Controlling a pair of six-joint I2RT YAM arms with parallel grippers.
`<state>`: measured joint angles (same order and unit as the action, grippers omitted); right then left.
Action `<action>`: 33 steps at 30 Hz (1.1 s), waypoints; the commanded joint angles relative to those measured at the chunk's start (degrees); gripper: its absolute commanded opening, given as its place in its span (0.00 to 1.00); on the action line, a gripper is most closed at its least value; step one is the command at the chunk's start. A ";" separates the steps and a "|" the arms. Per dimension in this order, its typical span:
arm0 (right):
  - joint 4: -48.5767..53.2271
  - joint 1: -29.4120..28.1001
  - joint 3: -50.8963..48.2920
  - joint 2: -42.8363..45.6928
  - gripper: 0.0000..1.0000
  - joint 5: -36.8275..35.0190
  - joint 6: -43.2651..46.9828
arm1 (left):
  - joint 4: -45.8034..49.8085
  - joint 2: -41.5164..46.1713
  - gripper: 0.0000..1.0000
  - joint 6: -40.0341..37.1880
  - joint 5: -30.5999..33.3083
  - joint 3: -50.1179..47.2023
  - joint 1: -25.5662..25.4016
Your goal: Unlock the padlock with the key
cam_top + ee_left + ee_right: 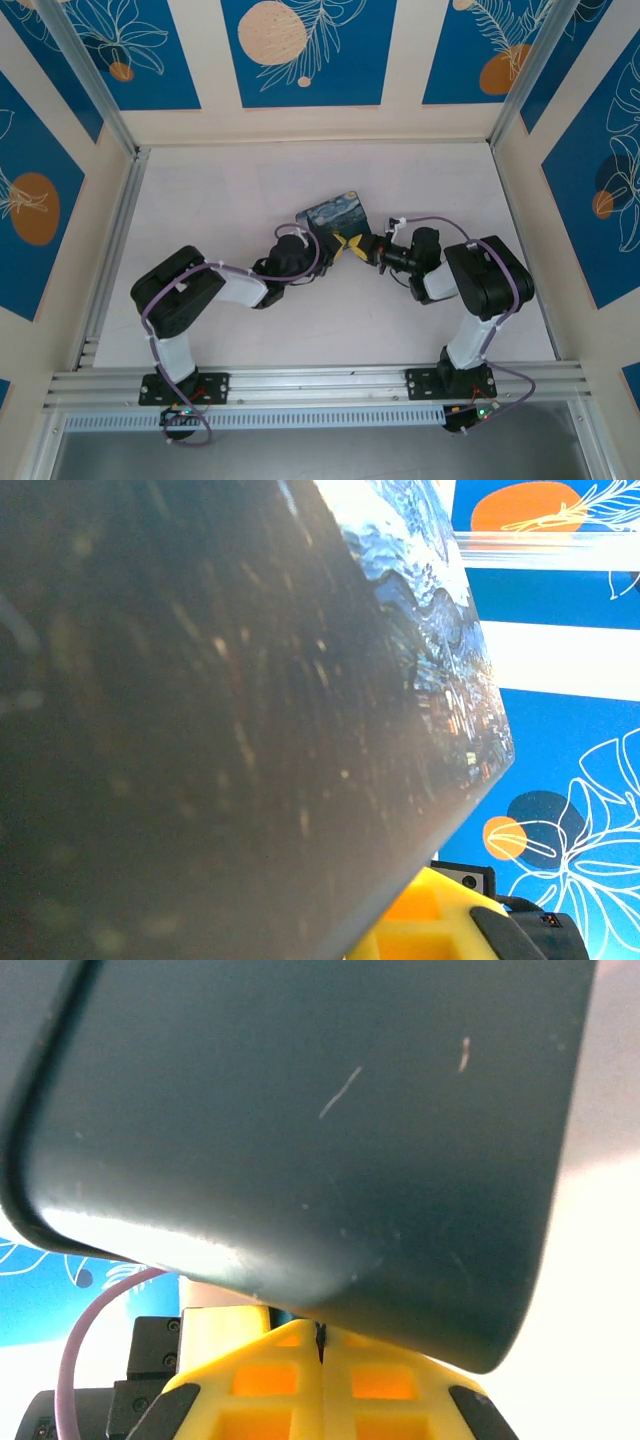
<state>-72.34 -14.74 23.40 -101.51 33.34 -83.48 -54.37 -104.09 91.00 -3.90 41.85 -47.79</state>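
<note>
We've got a pale desk (250,180) boxed in by walls with blue leaf panels (305,50). Left arm (180,295) and right arm (485,280) both fold inward and meet near mid-desk, just in front of the box (333,214), the dark-blue one with the swirly painted top. In the top view the box sits skewed to the desk edges, its near edge right where the two tips come together. In both wrist views its dark side looms right up against the lens. Left end effector (332,244) is near the middle of the box's near edge, jaws closed down; we can't tell whether it's pinching the box edge or just touching it. Right end effector (320,1345) comes in from the right, its yellow fingers (270,1380) pressed flat together with only a hairline seam, tips right under the box's rounded edge. Padlock and key: we can't place either one, too small from above and hidden behind box and fingers up close.
</note>
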 commanded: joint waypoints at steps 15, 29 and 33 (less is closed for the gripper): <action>16.96 -2.34 1.86 6.33 0.49 2.47 4.86 | -8.03 -2.82 0.00 -3.57 -4.55 -3.07 -3.46; 59.93 1.05 1.37 30.74 0.70 -4.36 26.19 | 1.72 -2.79 0.00 -7.91 -5.96 -2.04 -1.73; 76.14 -0.08 6.94 36.21 0.68 -10.55 38.50 | 5.86 -2.43 0.00 -9.20 -7.81 -1.09 -1.37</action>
<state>-15.09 -14.04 26.33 -67.70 28.23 -58.70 -51.31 -106.37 83.74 -8.80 39.05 -49.65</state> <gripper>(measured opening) 0.687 0.098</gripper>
